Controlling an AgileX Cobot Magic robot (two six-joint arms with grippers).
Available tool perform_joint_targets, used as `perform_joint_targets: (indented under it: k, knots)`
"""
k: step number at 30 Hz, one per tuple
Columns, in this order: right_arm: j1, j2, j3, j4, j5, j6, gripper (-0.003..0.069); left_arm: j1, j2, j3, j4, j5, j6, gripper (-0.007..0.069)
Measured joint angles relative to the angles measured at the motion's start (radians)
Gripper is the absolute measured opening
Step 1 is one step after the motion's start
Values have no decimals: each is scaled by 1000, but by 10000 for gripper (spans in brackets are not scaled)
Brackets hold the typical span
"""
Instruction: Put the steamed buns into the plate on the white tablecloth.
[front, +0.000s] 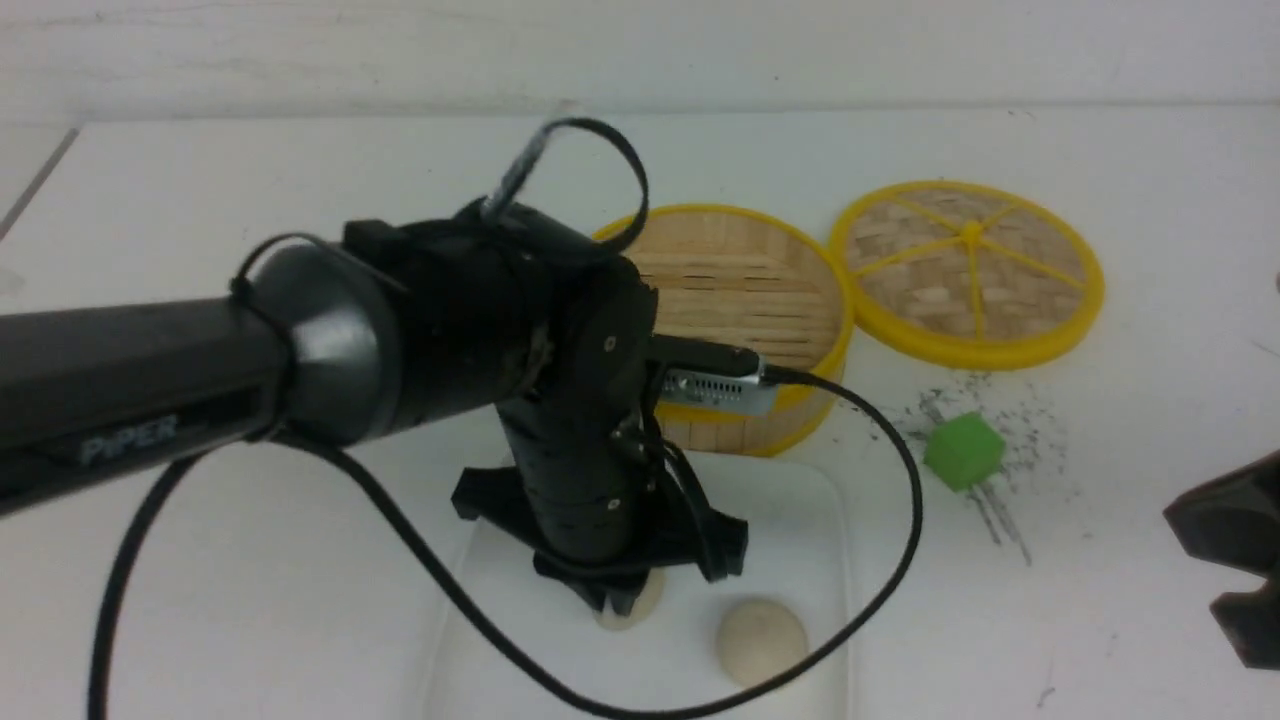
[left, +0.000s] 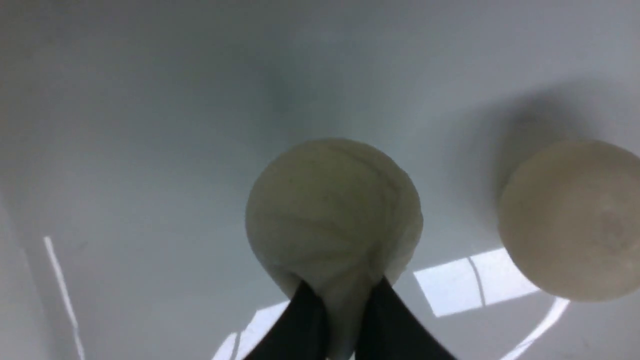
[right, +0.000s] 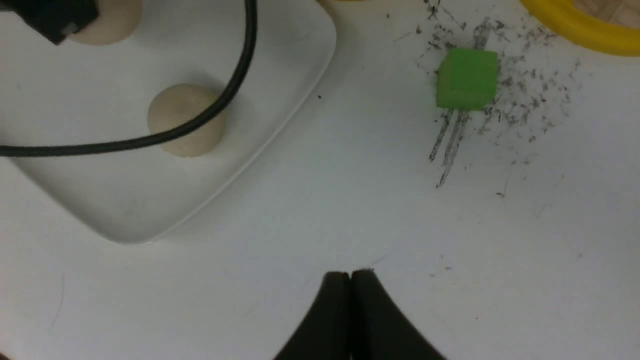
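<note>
Over the plate (front: 792, 540), left end effector (left: 344, 310), "PiPER" arm (front: 130, 390), easing open on bun (left: 332, 210); right end effector (right: 351, 275) clenched.

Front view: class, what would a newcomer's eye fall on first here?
The big black left arm reaches across from the left, its fingers easing open on a bun over the white plate, a second bun lying beside it. Behind stand the yellow-rimmed steamer and, to its right, the lid; a green cube sits on the smudged cloth right of the plate.

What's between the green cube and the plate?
Only bare white tablecloth with a few black specks separates the green cube from the plate; the right wrist view shows it clearest.
</note>
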Motion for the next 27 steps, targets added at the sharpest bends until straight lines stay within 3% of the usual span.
perform_joint_targets:
  k: [9,13,19,22,27]
  knots:
    - [0,-14,-52,-10,7,-1,13,0,16,1,5,-40,-45,344]
    - [0,-81,-106,-64,85,-1,15,0,-41,-13,22,-35,-46,377]
    - [0,-330,-123,-119,207,-1,17,0,-166,-22,84,-9,-46,365]
    - [0,-432,-82,-132,149,0,18,0,-187,-22,95,9,-46,340]
    - [0,-618,269,-137,-326,16,-6,0,-204,-22,100,10,-46,181]
